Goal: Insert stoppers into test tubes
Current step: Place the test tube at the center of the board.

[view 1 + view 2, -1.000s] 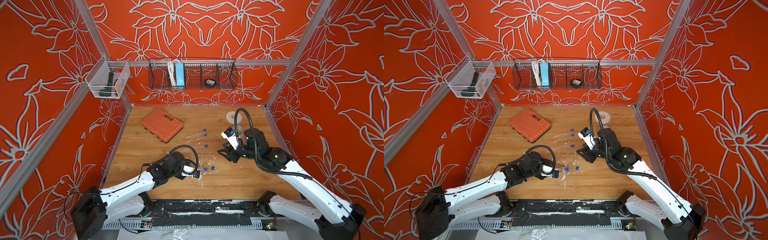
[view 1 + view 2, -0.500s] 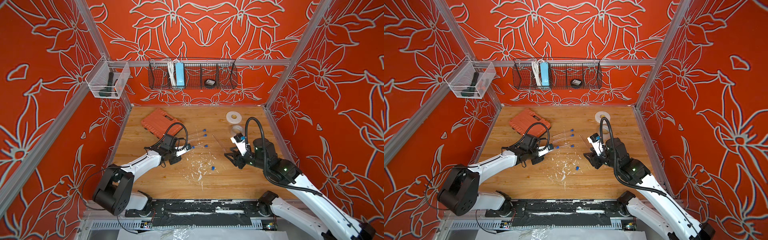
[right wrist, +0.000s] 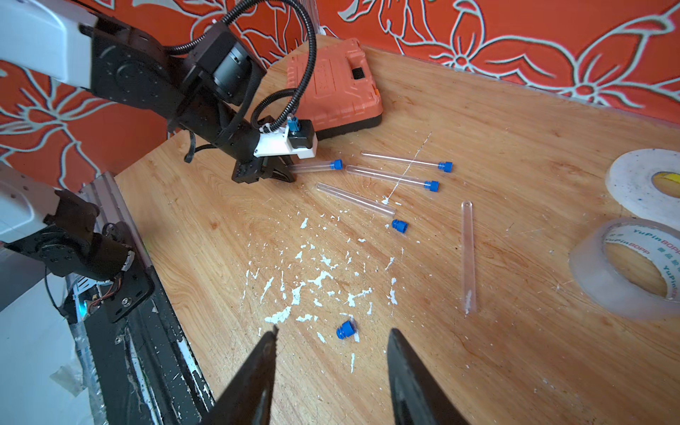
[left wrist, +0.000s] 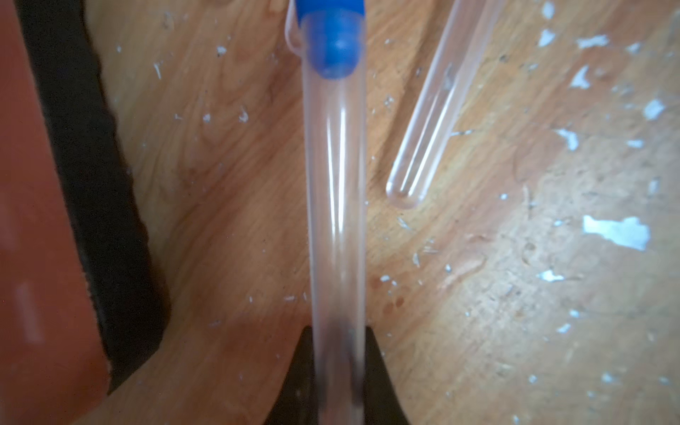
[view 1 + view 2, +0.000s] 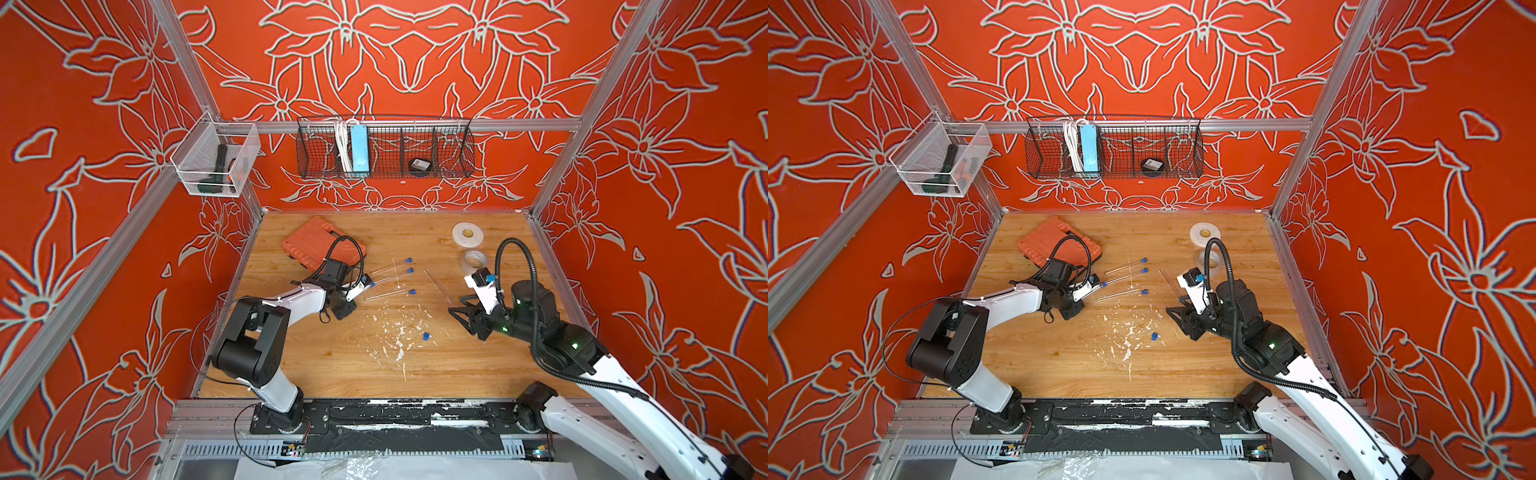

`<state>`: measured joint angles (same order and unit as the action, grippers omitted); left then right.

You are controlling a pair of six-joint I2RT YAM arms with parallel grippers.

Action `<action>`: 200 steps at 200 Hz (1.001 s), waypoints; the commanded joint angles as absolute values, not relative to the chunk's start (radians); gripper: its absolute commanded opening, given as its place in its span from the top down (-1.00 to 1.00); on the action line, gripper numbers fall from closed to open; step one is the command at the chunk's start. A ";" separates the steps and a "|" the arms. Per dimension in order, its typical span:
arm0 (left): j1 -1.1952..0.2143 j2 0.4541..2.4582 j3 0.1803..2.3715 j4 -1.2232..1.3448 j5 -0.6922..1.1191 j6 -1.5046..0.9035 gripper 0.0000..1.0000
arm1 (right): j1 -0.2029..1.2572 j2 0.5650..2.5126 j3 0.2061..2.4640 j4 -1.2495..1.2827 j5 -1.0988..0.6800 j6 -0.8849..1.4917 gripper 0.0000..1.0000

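Observation:
My left gripper [image 4: 338, 333] is shut on the closed end of a clear test tube [image 4: 336, 206] with a blue stopper [image 4: 333, 48] in its mouth; it hangs low beside the orange case. Two more stoppered test tubes [image 5: 390, 266] [image 5: 392, 276] lie just beyond it. A third tube [image 3: 355, 200] lies open, with a loose stopper [image 3: 399, 225] next to its mouth. A bare tube [image 3: 468, 257] lies apart to the right. My right gripper [image 3: 331, 336] is open and empty above the table, with another loose stopper [image 3: 346, 328] just ahead of its fingertips.
The orange case [image 5: 324, 249] lies at the far left of the wooden table [image 5: 332, 365]. Two tape rolls [image 5: 468, 235] [image 5: 476, 259] sit at the far right, near my right arm. White flecks [image 5: 395, 332] mark the table's middle. A wire basket [image 5: 384, 149] hangs on the back wall.
The two grippers met at the table's middle, then parted. My left arm carried the stoppered tube back and left to the other tubes. My right gripper drew back to the right, empty.

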<state>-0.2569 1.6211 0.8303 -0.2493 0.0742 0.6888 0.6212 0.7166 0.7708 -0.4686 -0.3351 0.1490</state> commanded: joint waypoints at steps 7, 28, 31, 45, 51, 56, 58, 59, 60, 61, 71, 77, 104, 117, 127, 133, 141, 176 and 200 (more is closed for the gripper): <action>-0.249 1.651 0.831 -0.285 0.039 0.659 0.85 | 0.615 0.706 0.759 -0.449 -0.357 0.165 0.02; -0.245 1.649 0.822 -0.287 0.020 0.641 0.72 | 0.616 0.701 0.758 -0.449 -0.360 0.164 0.02; -0.245 1.648 0.820 -0.287 0.017 0.643 0.71 | 0.616 0.700 0.758 -0.449 -0.360 0.164 0.02; -0.245 1.645 0.815 -0.291 0.008 0.643 0.67 | 0.616 0.698 0.757 -0.448 -0.364 0.166 0.02; -0.245 1.644 0.815 -0.296 0.007 0.642 0.66 | 0.615 0.699 0.755 -0.448 -0.366 0.166 0.02; -0.245 1.641 0.816 -0.300 0.005 0.641 0.64 | 0.616 0.699 0.756 -0.448 -0.368 0.166 0.02; -0.245 1.640 0.817 -0.301 0.005 0.641 0.64 | 0.616 0.699 0.755 -0.448 -0.368 0.167 0.02; -0.245 1.639 0.816 -0.302 0.004 0.641 0.64 | 0.616 0.699 0.755 -0.449 -0.368 0.167 0.02; -0.245 1.639 0.816 -0.303 0.003 0.641 0.63 | 0.615 0.699 0.755 -0.448 -0.369 0.167 0.02; -0.245 1.639 0.816 -0.304 0.003 0.641 0.63 | 0.615 0.699 0.755 -0.449 -0.369 0.166 0.02; -0.245 1.632 0.816 -0.309 -0.001 0.643 0.62 | 0.615 0.700 0.756 -0.449 -0.372 0.166 0.02; -0.245 1.627 0.815 -0.311 -0.005 0.643 0.60 | 0.615 0.700 0.756 -0.448 -0.372 0.166 0.02; -0.245 1.618 0.815 -0.323 -0.005 0.647 0.57 | 0.616 0.699 0.756 -0.449 -0.379 0.167 0.03; -0.245 1.620 0.816 -0.327 -0.006 0.650 0.59 | 0.616 0.698 0.756 -0.450 -0.379 0.168 0.03; -0.245 1.623 0.817 -0.327 -0.008 0.650 0.58 | 0.615 0.696 0.755 -0.450 -0.380 0.170 0.03; -0.245 1.624 0.818 -0.327 -0.008 0.650 0.58 | 0.616 0.698 0.755 -0.450 -0.382 0.169 0.03; -0.244 1.624 0.818 -0.327 -0.009 0.650 0.57 | 0.615 0.698 0.753 -0.449 -0.384 0.169 0.03; -0.244 1.589 0.821 -0.319 -0.002 0.650 0.45 | 0.615 0.700 0.755 -0.452 -0.385 0.171 0.03; -0.244 1.510 0.823 -0.314 0.011 0.652 0.35 | 0.616 0.701 0.757 -0.456 -0.382 0.170 0.03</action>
<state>-0.2501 1.5944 0.8310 -0.2802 -0.0010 0.6529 0.6212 0.7067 0.7685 -0.4652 -0.3706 0.1555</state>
